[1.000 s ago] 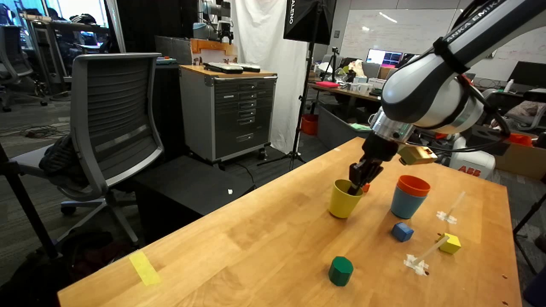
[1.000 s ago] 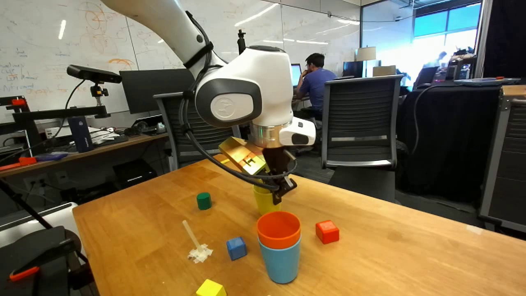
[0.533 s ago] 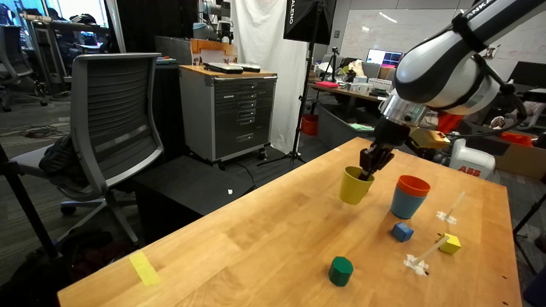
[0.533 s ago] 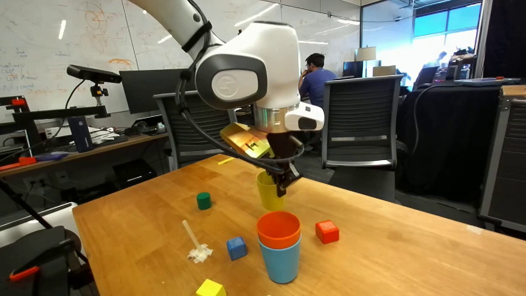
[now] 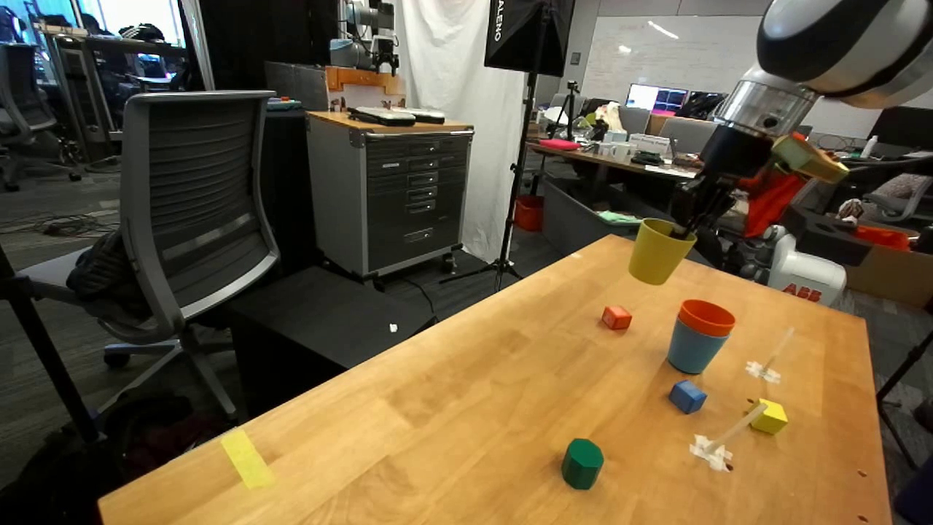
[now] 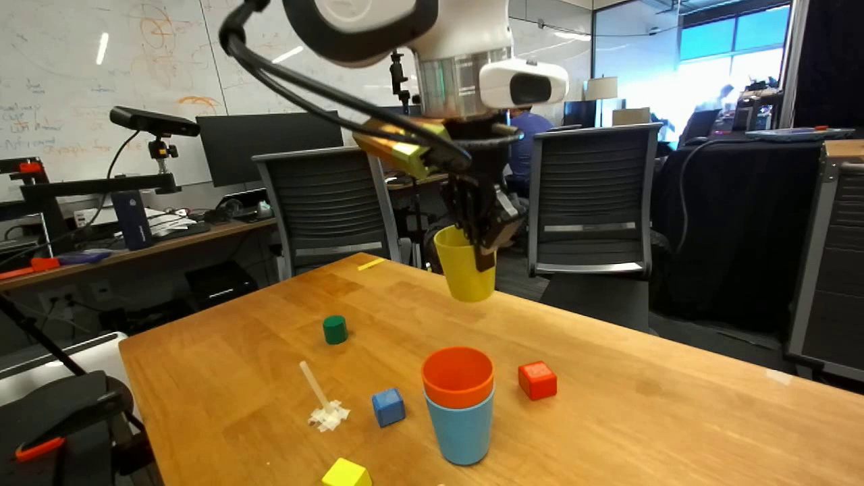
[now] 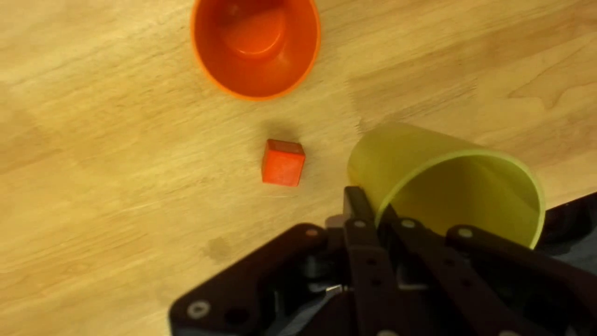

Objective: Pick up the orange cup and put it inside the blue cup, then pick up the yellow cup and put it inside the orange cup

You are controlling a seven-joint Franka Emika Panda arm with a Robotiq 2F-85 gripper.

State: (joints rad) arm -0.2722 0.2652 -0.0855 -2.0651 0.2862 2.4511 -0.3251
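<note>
My gripper [image 7: 374, 213] is shut on the rim wall of the yellow cup [image 7: 401, 154], one finger inside it and one outside. The yellow cup hangs tilted in the air above the table in both exterior views [image 5: 657, 255] [image 6: 466, 270]; no handle shows. The orange cup [image 6: 459, 378] sits upright inside the blue cup [image 6: 462, 430], its rim standing above the blue one. In the wrist view the open orange cup [image 7: 261, 65] is at the top, up and left of the gripper; the blue cup is hidden under it there.
A red block [image 7: 282, 164] lies beside the stacked cups. A blue block [image 5: 687, 396], a yellow block [image 5: 771, 416] and a green block [image 5: 582, 464] stand on the table. Thin sticks [image 5: 740, 426] [image 5: 780, 348] are taped upright or leaning near the cups.
My gripper has lifted the yellow cup off the table, up and toward the stacked cups' side. The red block behind it now shows fully in an exterior view. The stacked cups have not moved.
</note>
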